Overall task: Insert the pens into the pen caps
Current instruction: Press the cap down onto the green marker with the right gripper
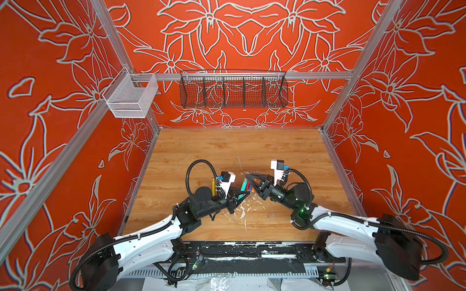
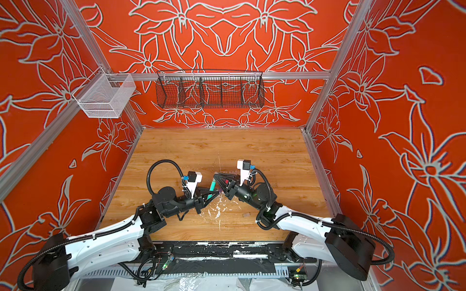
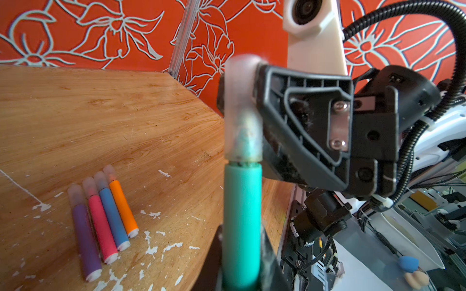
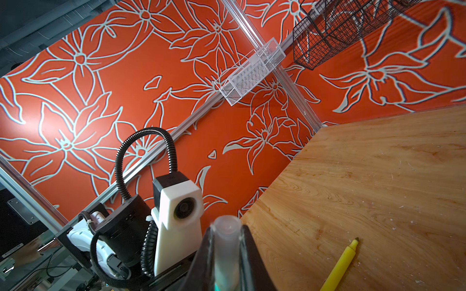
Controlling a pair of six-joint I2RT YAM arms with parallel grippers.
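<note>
Well, on the left the yellow pen (image 1: 213, 187) lies bare-tipped on the table (image 1: 227, 151), with no spare cap that we can make out near it. Next, our left claw (image 1: 242, 195) is clamped on the green pen (image 3: 242, 214) by its barrel, tip end toward the other arm. That tip sits inside the clear cap (image 3: 242, 108), which our right claw (image 4: 227, 235) pinches near its closed end. We judge both light and stiff. The smooth barrel may slip under a push, so a grip close to the tip suits, and the thin cap could flex if squeezed at its mouth. Below the right claw, the purple, pink, blue and orange pens (image 3: 100, 224) lie capped, side by side.
</note>
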